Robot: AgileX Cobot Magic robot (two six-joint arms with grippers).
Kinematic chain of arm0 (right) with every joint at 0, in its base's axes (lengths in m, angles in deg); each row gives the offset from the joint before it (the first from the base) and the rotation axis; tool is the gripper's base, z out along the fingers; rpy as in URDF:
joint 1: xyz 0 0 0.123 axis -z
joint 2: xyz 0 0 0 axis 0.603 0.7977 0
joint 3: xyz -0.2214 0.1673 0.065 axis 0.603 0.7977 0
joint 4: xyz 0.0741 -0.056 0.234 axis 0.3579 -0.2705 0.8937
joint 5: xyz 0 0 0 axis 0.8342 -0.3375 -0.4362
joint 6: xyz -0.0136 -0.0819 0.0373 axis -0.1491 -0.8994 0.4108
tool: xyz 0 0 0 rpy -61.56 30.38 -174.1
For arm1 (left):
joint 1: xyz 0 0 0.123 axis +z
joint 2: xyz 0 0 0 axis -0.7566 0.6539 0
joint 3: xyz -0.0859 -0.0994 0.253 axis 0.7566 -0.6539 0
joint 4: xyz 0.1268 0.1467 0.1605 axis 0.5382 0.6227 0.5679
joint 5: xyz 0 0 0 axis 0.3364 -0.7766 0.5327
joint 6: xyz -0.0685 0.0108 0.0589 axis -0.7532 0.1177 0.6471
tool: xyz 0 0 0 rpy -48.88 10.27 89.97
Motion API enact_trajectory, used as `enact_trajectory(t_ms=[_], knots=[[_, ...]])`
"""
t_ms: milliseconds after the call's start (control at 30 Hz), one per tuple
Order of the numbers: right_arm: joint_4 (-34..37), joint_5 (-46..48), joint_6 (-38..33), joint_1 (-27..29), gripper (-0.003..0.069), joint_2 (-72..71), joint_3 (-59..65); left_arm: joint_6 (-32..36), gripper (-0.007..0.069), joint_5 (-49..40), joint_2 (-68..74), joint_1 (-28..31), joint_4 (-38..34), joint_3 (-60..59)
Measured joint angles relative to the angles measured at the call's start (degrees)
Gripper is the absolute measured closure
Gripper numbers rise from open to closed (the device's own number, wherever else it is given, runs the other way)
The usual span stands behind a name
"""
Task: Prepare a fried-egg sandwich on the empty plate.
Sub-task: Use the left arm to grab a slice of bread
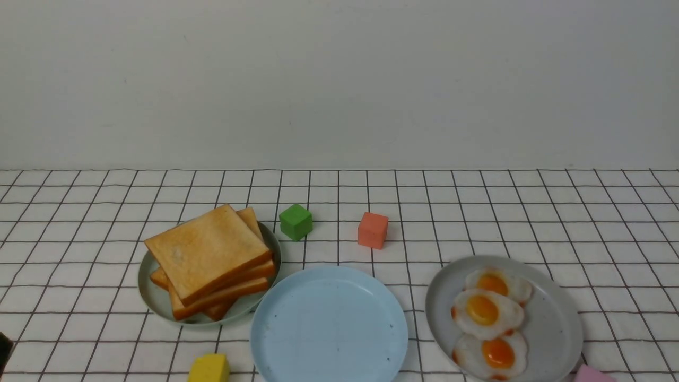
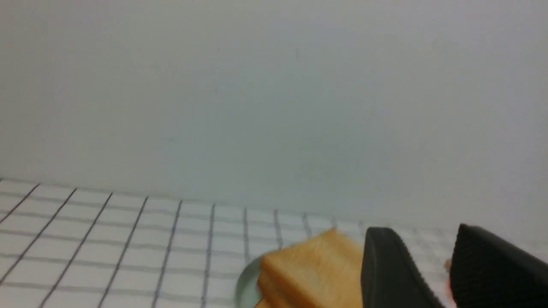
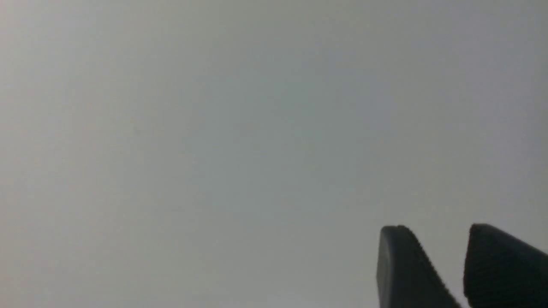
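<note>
The empty plate (image 1: 329,323), light blue, lies at the front centre of the table with nothing on it. To its left, several toast slices (image 1: 209,260) are stacked on a pale green plate (image 1: 151,297). To its right, three fried eggs (image 1: 485,310) lie on a grey plate (image 1: 551,318). No fried-egg sandwich is in view. In the left wrist view my left gripper (image 2: 424,231) is open and holds nothing, with the toast (image 2: 312,269) beyond it. My right gripper (image 3: 439,229) is open against the bare wall. Neither gripper's fingers show in the front view.
A green cube (image 1: 295,222) and an orange-red cube (image 1: 372,230) stand behind the plates. A yellow block (image 1: 209,369) sits at the front edge left of the blue plate, and a pink block (image 1: 594,374) at the front right. A checked cloth (image 1: 583,212) covers the table.
</note>
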Motion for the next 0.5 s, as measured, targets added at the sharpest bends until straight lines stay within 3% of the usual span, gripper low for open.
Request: enact_trajectory(t_ms=[100, 200, 267, 300, 367, 500], knots=[[-1.49, 1.18, 8.72, 0.0, 0.0419, 0.0, -4.11, -7.14, 0.0386, 6.92, 0.0, 0.0, -3.93, 1.24], [-4.06, 6.24, 16.13, 0.0, 0.0419, 0.36, -11.42, -11.7, 0.0386, 6.29, 0.0, 0.0, -4.85, 6.32], [-7.54, 16.18, 24.55, 0.0, 0.0419, 4.12, -24.45, -15.65, 0.0386, 1.78, 1.42, 0.0, -4.73, 16.59], [-7.82, 17.09, 25.09, 0.0, 0.0419, 4.12, -24.45, -15.98, 0.0386, 1.35, 1.7, 0.0, -4.73, 16.59], [-10.8, 28.73, 28.93, 0.0, 0.0419, 10.88, -36.5, -21.01, 0.0386, -5.54, 6.51, 0.0, -5.25, 27.13], [-12.49, 50.08, 26.56, 0.0, 0.0419, 22.73, -53.64, -32.03, 0.0386, -22.33, 15.24, 0.0, -9.55, 39.15]])
